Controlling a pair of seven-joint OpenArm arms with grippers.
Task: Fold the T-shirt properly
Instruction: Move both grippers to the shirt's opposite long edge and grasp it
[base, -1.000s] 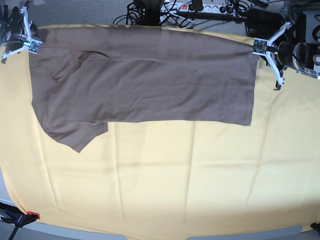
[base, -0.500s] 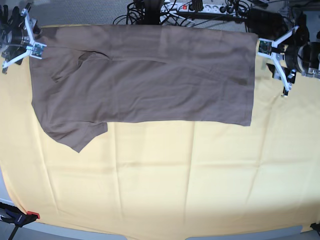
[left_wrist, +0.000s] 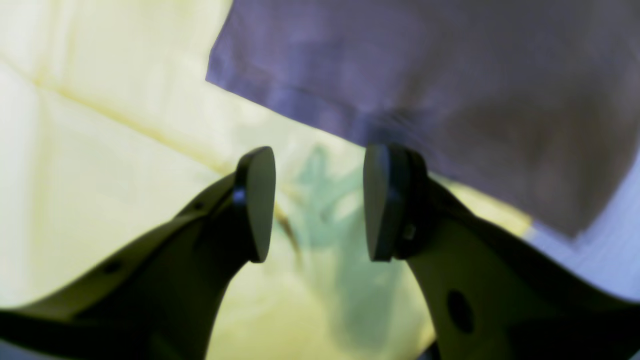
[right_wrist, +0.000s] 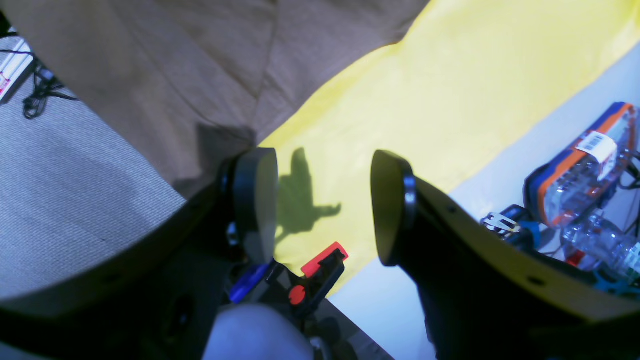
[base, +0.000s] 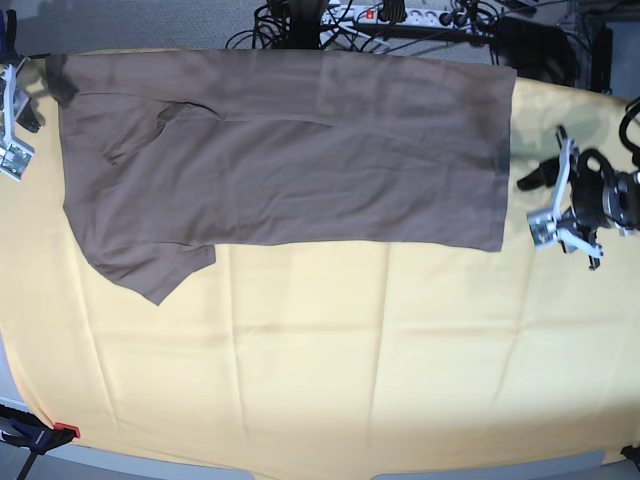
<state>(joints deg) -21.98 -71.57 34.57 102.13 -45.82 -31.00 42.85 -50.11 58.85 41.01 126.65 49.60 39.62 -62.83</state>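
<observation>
We see the T-shirt (base: 290, 150) lying flat across the upper part of the frame on the yellow cloth (base: 320, 360), folded lengthwise, with one sleeve (base: 150, 272) pointing toward the lower left. The left gripper (base: 556, 192), at the right edge just beside the hem, has its jaws apart and empty. The right gripper (base: 14, 105), at the upper left edge beside the collar end, also has its jaws apart, holding nothing.
</observation>
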